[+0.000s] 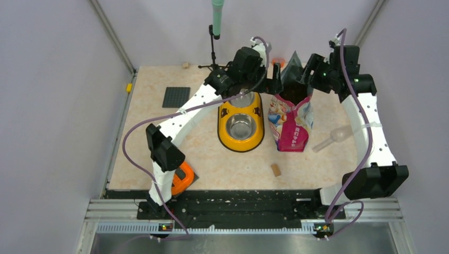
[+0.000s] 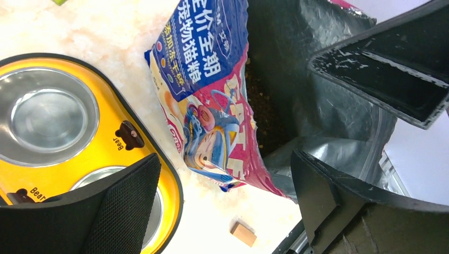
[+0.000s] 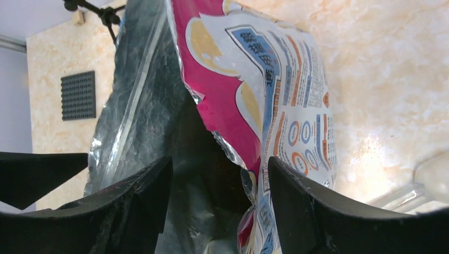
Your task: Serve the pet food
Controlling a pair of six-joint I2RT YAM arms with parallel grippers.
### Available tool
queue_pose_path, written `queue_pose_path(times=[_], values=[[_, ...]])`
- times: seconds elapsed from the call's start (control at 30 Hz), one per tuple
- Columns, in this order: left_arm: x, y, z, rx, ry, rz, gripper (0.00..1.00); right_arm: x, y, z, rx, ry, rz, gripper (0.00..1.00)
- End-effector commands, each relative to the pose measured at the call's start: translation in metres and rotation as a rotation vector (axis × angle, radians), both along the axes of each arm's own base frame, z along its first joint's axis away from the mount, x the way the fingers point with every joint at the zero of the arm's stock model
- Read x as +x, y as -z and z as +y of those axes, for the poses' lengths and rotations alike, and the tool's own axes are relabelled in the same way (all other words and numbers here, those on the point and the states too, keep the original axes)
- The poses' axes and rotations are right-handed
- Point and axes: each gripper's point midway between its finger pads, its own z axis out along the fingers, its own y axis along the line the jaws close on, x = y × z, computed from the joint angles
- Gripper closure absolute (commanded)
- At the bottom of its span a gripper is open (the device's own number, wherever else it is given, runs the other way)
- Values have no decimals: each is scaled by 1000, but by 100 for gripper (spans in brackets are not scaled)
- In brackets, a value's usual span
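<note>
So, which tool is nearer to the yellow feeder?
Left. The left tool is just past the yellow feeder's far end; the right tool is farther off, on the other side of the bag.

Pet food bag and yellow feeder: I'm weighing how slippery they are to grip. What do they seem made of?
The pet food bag looks like glossy printed plastic film with a silvery foil-like lining, crinkled and reflective. The yellow feeder looks like smooth moulded plastic; its bowls look like polished steel, mirror-bright.
</note>
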Motion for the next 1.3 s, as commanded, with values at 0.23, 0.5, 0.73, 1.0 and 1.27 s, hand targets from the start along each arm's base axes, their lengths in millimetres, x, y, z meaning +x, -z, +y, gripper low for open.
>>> queue_pose_path(times=[0.23, 0.5, 0.73, 1.0, 1.27], values=[[14, -25, -15, -84, 8, -50, 3, -15, -21, -31, -174, 107, -20, 31], [3, -7, -40, -99, 91, -2, 9, -16, -4, -10, -137, -12, 26, 38], [16, 27, -38, -24, 32, 31, 96, -9, 11, -4, -142, -44, 74, 100], [51, 6, -33, -97, -62, -42, 100, 18, -88, -35, -112, 226, -238, 100], [61, -35, -42, -256, -41, -75, 100, 11, -170, -41, -72, 272, -480, 100]])
